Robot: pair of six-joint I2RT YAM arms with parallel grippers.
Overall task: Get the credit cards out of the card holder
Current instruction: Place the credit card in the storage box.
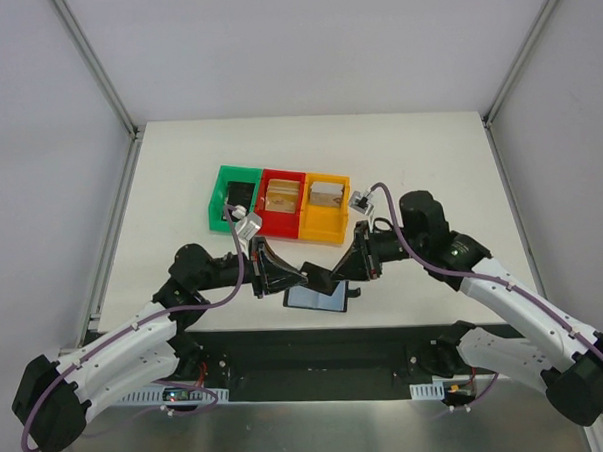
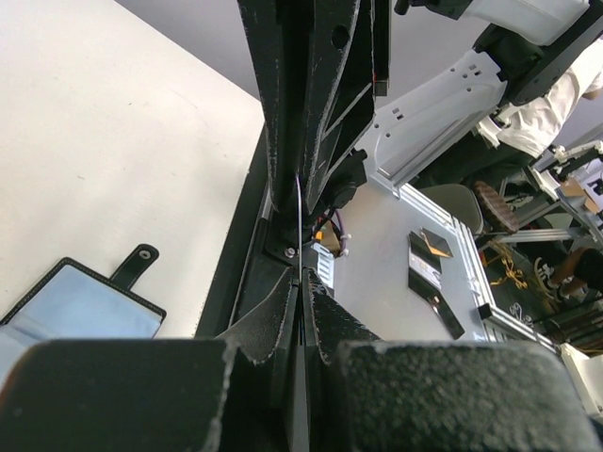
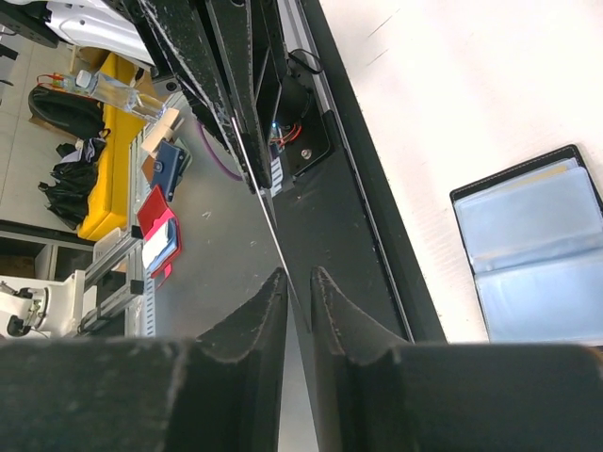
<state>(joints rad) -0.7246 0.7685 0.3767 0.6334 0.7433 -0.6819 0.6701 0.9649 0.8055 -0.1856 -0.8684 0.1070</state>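
Observation:
The card holder (image 1: pixel 315 298) lies open on the table near its front edge, grey-blue panels up; it also shows in the left wrist view (image 2: pixel 75 306) and the right wrist view (image 3: pixel 528 254). My left gripper (image 1: pixel 289 279) and right gripper (image 1: pixel 345 269) meet tip to tip well above it, with one credit card (image 1: pixel 319 273) between them, dark in this view. In the left wrist view my left gripper (image 2: pixel 303 278) is shut on the card's thin edge (image 2: pixel 299 217). In the right wrist view my right gripper (image 3: pixel 299 275) has its jaws a little apart around the card (image 3: pixel 268 212).
Green (image 1: pixel 220 199), red (image 1: pixel 265 210) and orange (image 1: pixel 311 224) bins stand in a row behind the grippers. Tan cards lie in the red bin (image 1: pixel 282 195) and the orange bin (image 1: pixel 327 193). A dark object lies in the green one. The black base rail runs along the table's front edge.

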